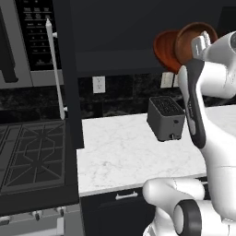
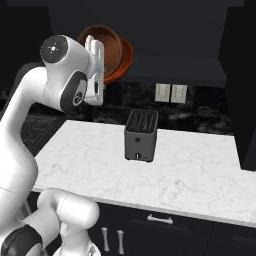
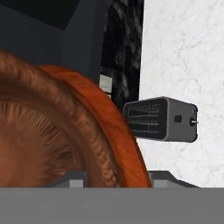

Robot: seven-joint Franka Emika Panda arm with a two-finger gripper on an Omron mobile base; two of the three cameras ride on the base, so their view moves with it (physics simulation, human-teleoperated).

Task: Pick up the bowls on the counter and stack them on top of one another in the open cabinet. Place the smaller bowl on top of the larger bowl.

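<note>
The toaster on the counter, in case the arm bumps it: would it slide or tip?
The toaster stands narrow and tall on smooth marble counter, so a high push probably tips it and a low one slides it. Its boxy metal-looking body looks rigid.

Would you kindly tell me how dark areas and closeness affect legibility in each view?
Left base view: open cabinet nearly black, shelf indistinct. Right base view: the same; counter bright. Hand view: smaller bowl and larger bowl loom close, cropped; toaster crisp.
</note>
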